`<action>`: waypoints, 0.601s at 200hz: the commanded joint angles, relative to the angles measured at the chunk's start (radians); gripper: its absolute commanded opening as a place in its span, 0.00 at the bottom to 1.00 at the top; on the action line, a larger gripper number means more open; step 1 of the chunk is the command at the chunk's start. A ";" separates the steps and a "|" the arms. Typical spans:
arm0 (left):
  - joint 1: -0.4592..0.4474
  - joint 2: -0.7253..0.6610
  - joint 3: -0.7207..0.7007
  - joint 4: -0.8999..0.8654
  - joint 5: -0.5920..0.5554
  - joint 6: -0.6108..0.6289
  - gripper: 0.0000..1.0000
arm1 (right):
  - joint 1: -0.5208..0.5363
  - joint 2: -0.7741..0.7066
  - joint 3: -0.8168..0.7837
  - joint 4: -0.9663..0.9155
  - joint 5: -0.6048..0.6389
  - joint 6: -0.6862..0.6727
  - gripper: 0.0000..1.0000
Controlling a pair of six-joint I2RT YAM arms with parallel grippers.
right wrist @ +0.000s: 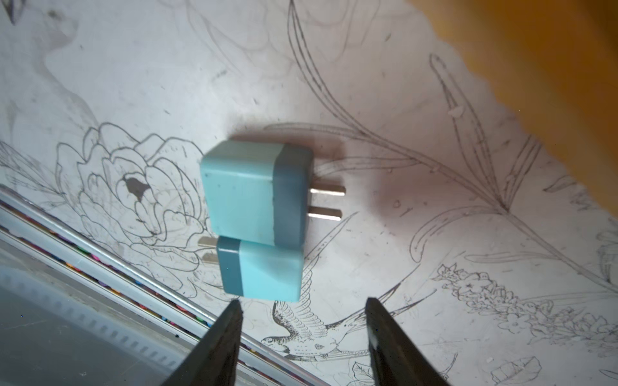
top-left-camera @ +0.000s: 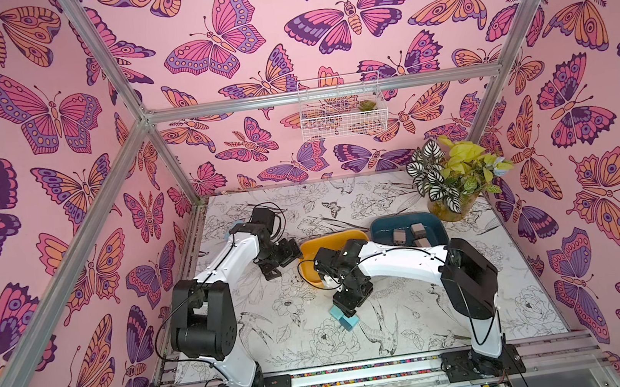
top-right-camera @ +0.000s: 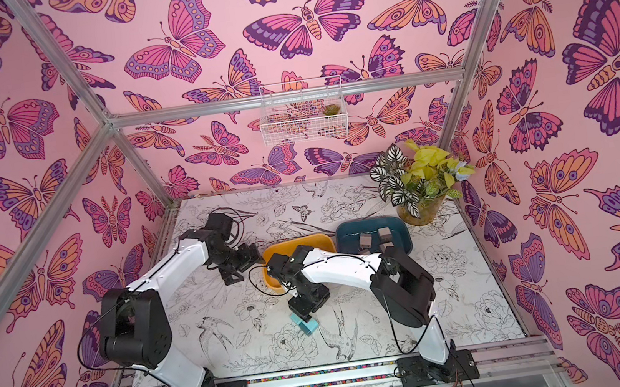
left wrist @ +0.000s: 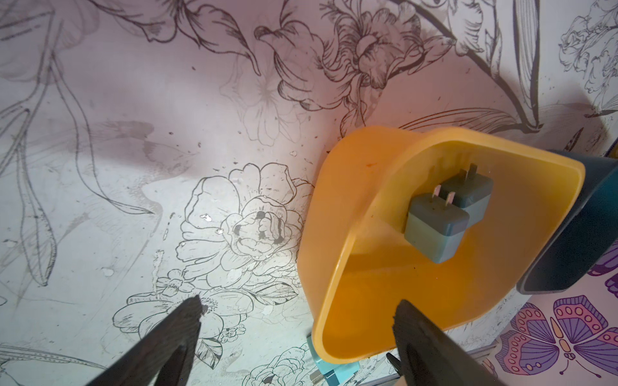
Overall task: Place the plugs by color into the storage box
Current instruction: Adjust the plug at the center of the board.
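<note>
Right wrist, right hand (right wrist: 302,300) half-open, near 2 plugs (right wrist: 247,197)

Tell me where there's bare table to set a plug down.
Free: the near table strip between the teal plugs and the front rail, and the far strip behind the yellow tray. Crowded: mid-table, among blue tray, left gripper and right gripper.

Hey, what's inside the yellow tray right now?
The left wrist view shows a teal plug and a second teal plug beside it. In both top views the right arm covers part of the yellow tray, so neither shows there.
</note>
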 commanded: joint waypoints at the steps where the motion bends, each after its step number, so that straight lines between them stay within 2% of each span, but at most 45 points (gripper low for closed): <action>1: -0.003 -0.022 -0.019 0.002 0.011 -0.008 0.92 | 0.005 0.046 0.054 -0.010 0.017 -0.012 0.58; 45: -0.003 -0.025 -0.023 0.004 0.009 -0.012 0.92 | 0.005 0.087 0.076 -0.018 0.037 -0.010 0.55; 120: -0.006 -0.008 -0.017 0.020 0.011 -0.023 0.91 | 0.005 0.047 -0.029 -0.020 0.097 -0.012 0.54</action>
